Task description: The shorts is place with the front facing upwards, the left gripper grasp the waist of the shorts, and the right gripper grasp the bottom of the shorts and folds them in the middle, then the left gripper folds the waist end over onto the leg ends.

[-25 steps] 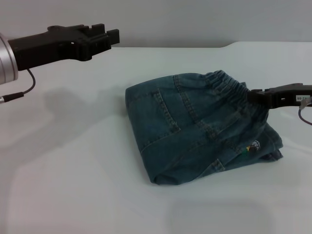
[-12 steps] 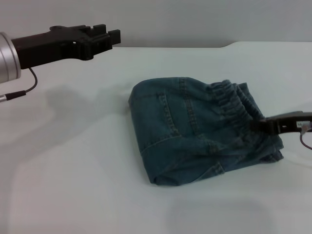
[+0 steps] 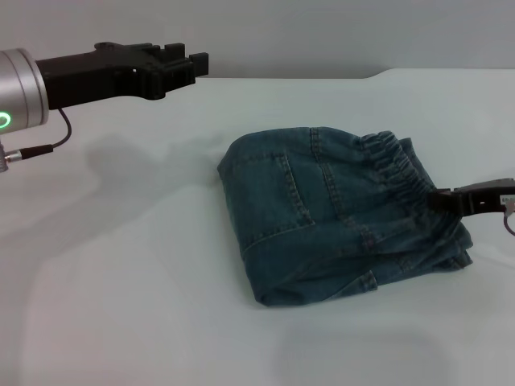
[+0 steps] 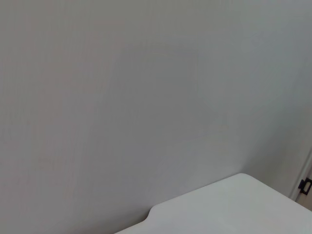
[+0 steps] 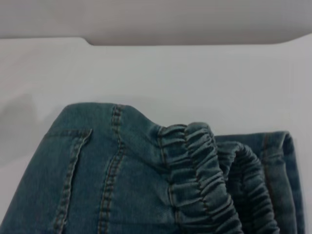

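The blue denim shorts (image 3: 322, 217) lie folded in a compact bundle right of the table's middle. Their elastic waistband (image 3: 394, 169) is bunched on top at the bundle's right side, and it fills the lower part of the right wrist view as the waistband (image 5: 195, 170). My right gripper (image 3: 441, 199) reaches in low from the right edge, with its tip at the waistband's outer edge. My left gripper (image 3: 197, 66) hangs high over the far left of the table, well away from the shorts and holding nothing. The left wrist view shows none of the shorts.
The white table (image 3: 121, 281) spreads around the bundle, with bare surface to the left and in front. The grey wall and a table corner (image 4: 234, 204) fill most of the left wrist view.
The waistband was drawn down and to the right over the lower layers, and the bundle now lies flatter. My right gripper has shifted slightly to the right. The left arm edged right.
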